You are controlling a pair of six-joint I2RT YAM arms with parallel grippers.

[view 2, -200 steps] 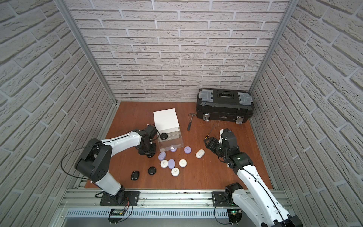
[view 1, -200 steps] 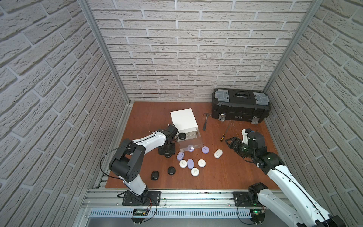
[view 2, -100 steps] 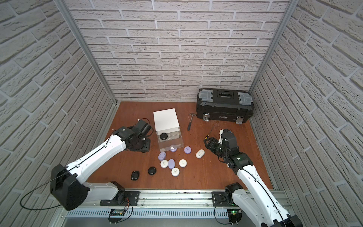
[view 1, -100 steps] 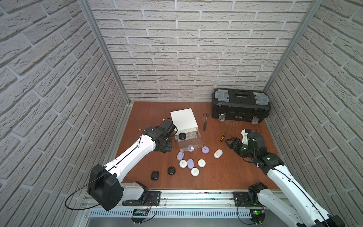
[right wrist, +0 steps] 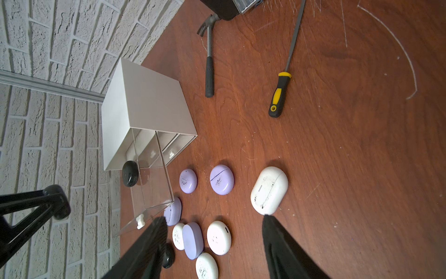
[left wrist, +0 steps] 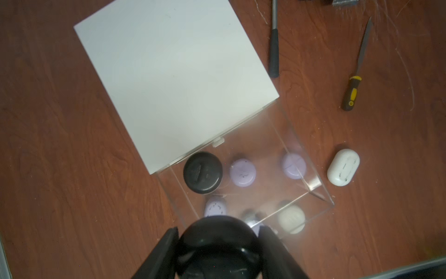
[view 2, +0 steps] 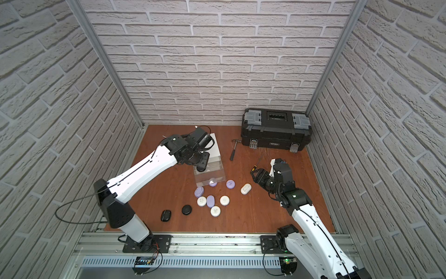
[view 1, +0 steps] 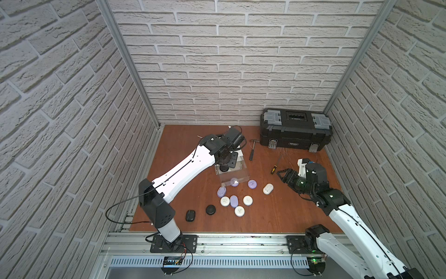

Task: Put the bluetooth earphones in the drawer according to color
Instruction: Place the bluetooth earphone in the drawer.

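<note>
Hovering a black case [left wrist: 218,244] over the open drawer [view 1: 239,174]

Up front, got two black cases [view 1: 190,215] loose on the floor, then a bunch of white and lavender ones [view 1: 233,201]. Off right, can spot the right claw [right wrist: 212,217] spread apart near a white case [view 1: 268,188]. Farther back, seeing the left claw [left wrist: 218,232] clamped on that case, with another black one [left wrist: 202,172] already inside the drawer.

We log the table [view 1: 284,217] as reddish wood grain, semi-matt and finely scratched. Cabinet shell [left wrist: 169,72]: matt white, smooth. Its pulled-out drawer [left wrist: 311,183]: clear glossy plastic. Lavender cases [right wrist: 221,180]: smooth, satin. White cases [right wrist: 269,190]: smooth, dark-scuffed. Held black case [left wrist: 218,244]: glossy. Screwdriver [right wrist: 282,84]: metal shaft, yellow-black plastic handle. Walls [view 1: 241,60]: rough brick relief.
</note>
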